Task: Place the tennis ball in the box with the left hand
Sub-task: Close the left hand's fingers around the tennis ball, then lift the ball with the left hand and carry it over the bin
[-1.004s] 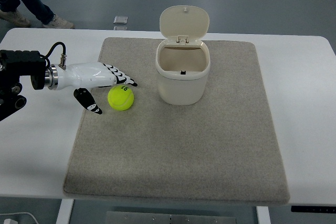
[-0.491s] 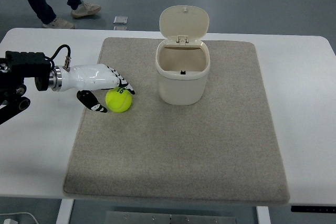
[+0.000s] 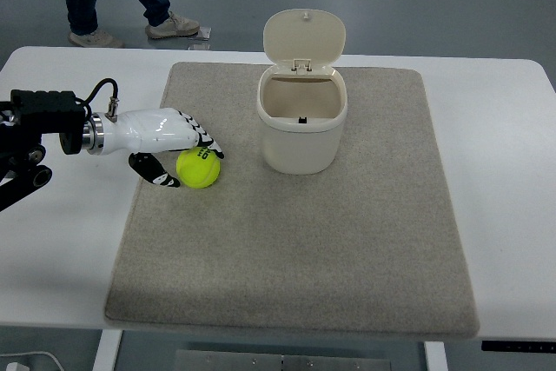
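A yellow-green tennis ball lies on the grey mat, left of the cream box. The box stands upright near the mat's far edge with its flip lid raised and its inside showing. My left hand, white with black fingertips, reaches in from the left at mat level. Its fingers lie over the ball's top and upper right side and its thumb sits low beside the ball on the left. The fingers are spread and touch the ball without closing round it. The right arm is out of view.
The mat covers most of a white table. Beyond the table's far edge a person's legs and shoes stand on the grey floor, with a small flat object lying beside them.
My left hand has edged right and closer onto the ball, thumb now nearer its left side. The ball has shifted only slightly. The person behind the table has walked to the right.
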Motion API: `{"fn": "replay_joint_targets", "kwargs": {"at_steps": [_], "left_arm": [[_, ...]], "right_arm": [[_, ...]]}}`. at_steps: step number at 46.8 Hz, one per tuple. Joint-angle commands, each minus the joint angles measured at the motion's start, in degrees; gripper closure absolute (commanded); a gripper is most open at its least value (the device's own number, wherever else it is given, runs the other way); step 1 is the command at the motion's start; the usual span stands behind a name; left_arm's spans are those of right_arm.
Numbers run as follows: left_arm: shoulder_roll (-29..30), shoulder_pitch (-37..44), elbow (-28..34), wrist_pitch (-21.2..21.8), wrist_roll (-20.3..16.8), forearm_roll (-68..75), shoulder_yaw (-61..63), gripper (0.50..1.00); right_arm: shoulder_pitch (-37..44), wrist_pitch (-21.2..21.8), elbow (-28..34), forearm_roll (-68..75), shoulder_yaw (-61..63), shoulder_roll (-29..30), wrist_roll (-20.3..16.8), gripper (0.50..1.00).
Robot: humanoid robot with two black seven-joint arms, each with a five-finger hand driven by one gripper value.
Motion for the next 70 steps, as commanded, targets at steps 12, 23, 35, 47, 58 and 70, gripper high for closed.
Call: {"fn": "replay_joint_targets", "kwargs": {"at_steps": [12, 23, 35, 47, 58, 70], "left_arm": [[-0.6, -0.3, 0.0, 0.6, 0.0, 0.1, 0.7, 0.881], [-0.2, -0.6, -0.2, 2.0, 0.0, 1.2, 0.6, 1.0], [6.6, -0.8, -6.2, 14.8, -0.3, 1.9, 0.6, 1.0], [10.3, -4.5, -9.6, 23.4, -0.3, 7.9, 0.6, 1.0], [7.3, -10.5, -9.6, 23.5, -0.3, 11.9, 1.1, 1.0], [2.6, -15.3, -9.3, 23.3, -0.3, 16.2, 3.9, 1.0]], "right_arm": [[0.0, 0.0, 0.0, 0.0, 0.0, 0.0, 0.0, 0.562], [0.0, 0.0, 0.0, 0.0, 0.0, 0.0, 0.0, 0.562], [0.0, 0.0, 0.0, 0.0, 0.0, 0.0, 0.0, 0.562], [0.0, 0.0, 0.0, 0.0, 0.0, 0.0, 0.0, 0.562], [0.0, 0.0, 0.0, 0.0, 0.0, 0.0, 0.0, 0.562], [0.0, 0.0, 0.0, 0.0, 0.0, 0.0, 0.0, 0.562]]}}
